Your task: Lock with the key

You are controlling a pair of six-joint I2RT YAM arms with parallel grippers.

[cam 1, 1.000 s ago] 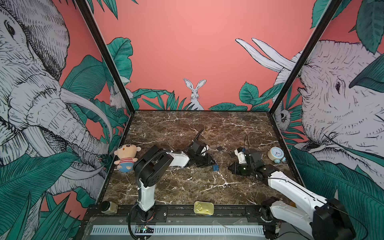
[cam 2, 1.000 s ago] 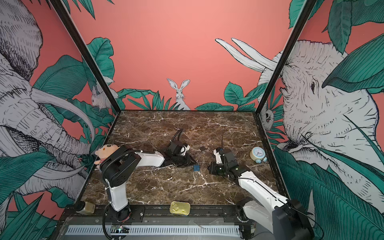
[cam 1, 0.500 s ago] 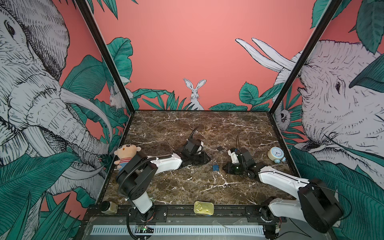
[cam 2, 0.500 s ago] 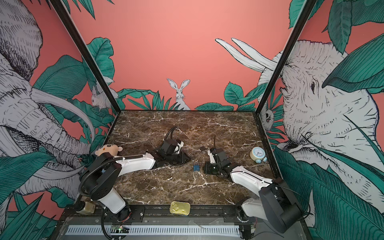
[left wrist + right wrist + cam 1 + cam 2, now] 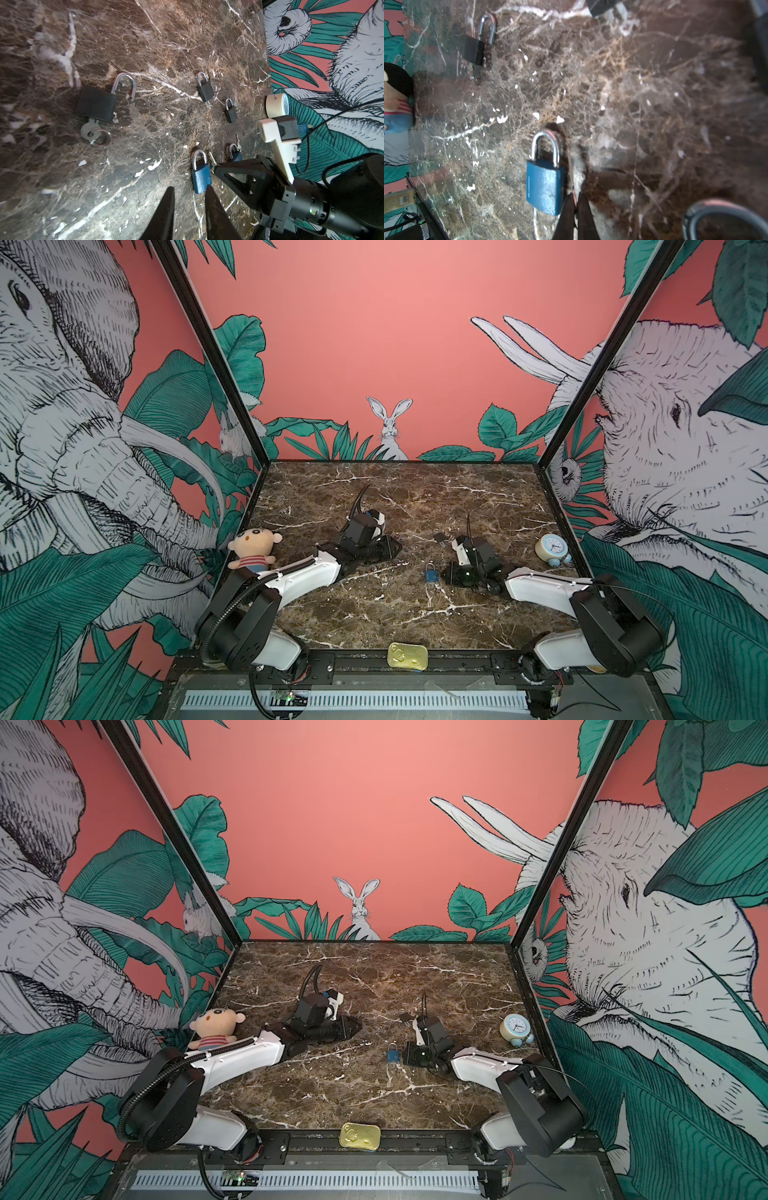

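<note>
Just beside the blue padlock [image 5: 545, 185], the right tool [image 5: 576, 197] pinches the key [image 5: 212, 159].

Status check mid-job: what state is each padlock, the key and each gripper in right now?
blue padlock: lying flat, shackle shut, no key in it.
key: pinched in the right gripper, beside the blue padlock.
right gripper: shut on the key.
left gripper: open, empty, raised well clear of the blue padlock.
large black padlock: shackle open, ringed key in its keyhole.
small black padlock: shackle looks shut.
</note>
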